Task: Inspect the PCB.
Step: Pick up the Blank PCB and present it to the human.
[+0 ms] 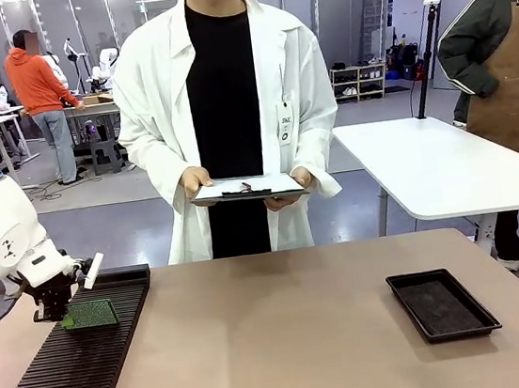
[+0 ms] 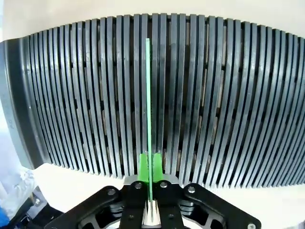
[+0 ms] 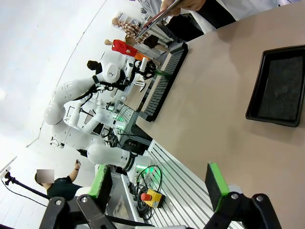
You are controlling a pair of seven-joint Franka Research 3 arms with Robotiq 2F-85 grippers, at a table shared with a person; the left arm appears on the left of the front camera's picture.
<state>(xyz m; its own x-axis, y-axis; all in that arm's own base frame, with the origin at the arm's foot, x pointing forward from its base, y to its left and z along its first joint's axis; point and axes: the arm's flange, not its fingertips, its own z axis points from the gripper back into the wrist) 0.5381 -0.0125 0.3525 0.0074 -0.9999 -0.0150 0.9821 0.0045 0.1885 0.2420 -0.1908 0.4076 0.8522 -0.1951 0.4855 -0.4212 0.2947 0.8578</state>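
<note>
PCB pinched edge-on between left fingers over slotted rack; right fingers spread, empty.

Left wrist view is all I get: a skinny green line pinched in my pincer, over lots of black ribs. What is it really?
Observer: From the front it is a flat green board with its broad face showing. The left pincer grips it over the far part of a long slotted rack.
Operator: Is anybody watching?
Observer: A person in a white coat stands at the far side, holding a clipboard.
Operator: What about my other pincer?
Observer: The right pincer is open, with nothing between its fingers.
Operator: Anything else out there?
Observer: A black tray lies over on the right.
</note>
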